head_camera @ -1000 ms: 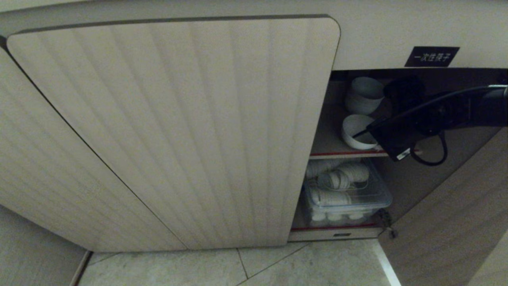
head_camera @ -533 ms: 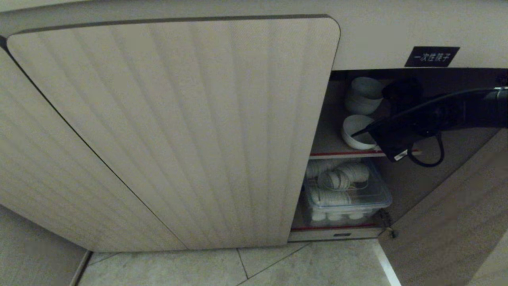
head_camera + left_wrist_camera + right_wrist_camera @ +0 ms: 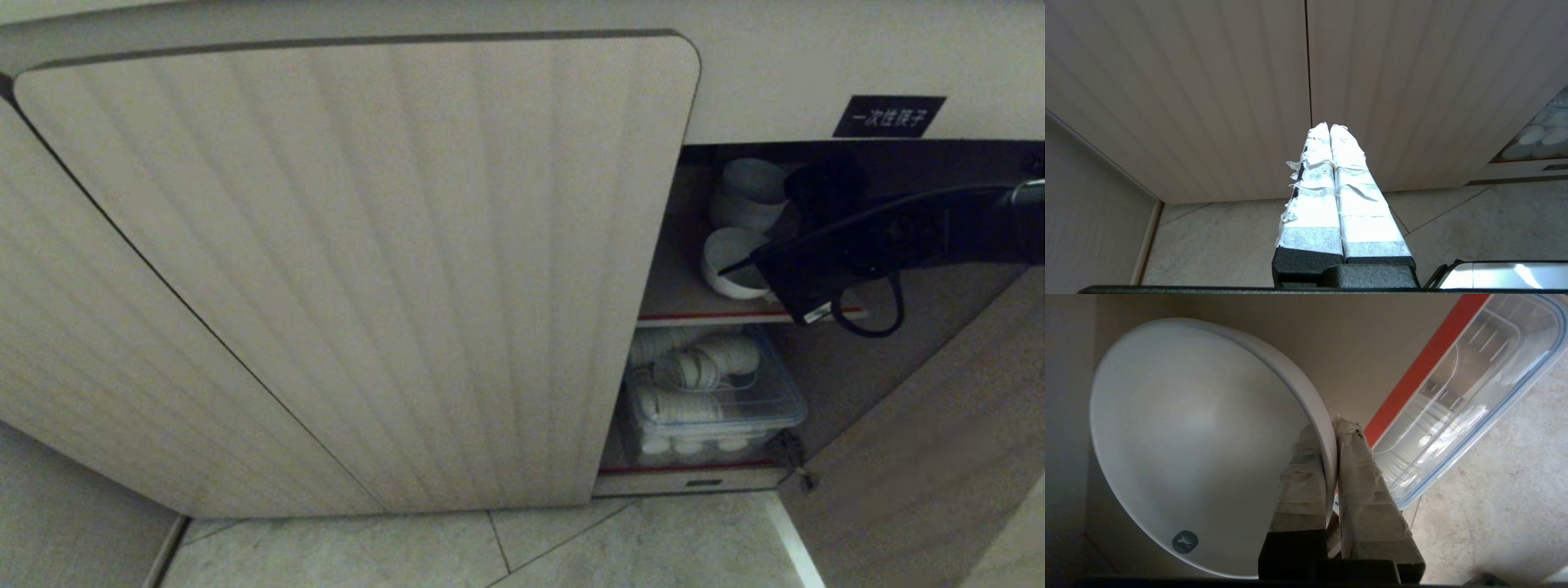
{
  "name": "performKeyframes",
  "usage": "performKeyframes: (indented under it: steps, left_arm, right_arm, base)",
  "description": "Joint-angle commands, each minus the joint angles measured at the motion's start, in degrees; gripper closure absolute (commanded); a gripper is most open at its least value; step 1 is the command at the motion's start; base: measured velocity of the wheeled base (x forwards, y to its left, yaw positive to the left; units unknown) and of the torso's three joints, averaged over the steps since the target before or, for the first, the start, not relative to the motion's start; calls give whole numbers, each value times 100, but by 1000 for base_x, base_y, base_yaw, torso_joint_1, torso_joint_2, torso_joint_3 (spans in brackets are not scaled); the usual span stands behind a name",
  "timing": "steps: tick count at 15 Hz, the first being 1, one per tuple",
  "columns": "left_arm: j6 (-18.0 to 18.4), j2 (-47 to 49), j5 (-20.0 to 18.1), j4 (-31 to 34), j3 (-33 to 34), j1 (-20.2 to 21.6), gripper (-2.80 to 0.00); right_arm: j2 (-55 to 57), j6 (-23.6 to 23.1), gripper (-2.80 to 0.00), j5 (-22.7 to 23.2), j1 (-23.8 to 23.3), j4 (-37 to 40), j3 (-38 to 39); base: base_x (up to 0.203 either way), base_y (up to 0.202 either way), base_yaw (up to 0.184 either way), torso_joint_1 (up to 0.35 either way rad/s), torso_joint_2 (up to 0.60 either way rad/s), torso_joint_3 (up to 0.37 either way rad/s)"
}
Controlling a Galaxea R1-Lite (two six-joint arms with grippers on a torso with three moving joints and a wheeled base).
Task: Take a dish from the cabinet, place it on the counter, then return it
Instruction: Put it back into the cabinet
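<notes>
Though partly hidden, right end effector point(image 3: 1331, 428) pinches dish point(image 3: 1200, 433) rim.

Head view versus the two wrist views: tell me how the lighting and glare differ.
Head view: dim and murky; the small white round bowl and the black right gripper sit in the cabinet's shadow. Left wrist view: bright, with the shut left gripper's white tape nearly washed out. Right wrist view: the bowl is evenly lit, with glare streaks on the clear plastic box.

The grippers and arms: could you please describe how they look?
Both the left gripper and right gripper have long tapering fingers wrapped in white tape on black bases. The right arm is black, with a black cable looping beneath it.
</notes>
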Motion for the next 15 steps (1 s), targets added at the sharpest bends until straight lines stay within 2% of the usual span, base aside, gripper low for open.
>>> performKeyframes:
  steps: [1,15]
  left_arm:
    - [6,-2,0,0,0,0,0]
    - [-2,-2,0,0,0,0,0]
  right_arm:
    - [27,37,0,-5,2,15,-3]
    - [194,-16,0,-5,11,-20,-126]
  base:
    - [0,0,0,0,0,0]
    - [0,0,0,0,0,0]
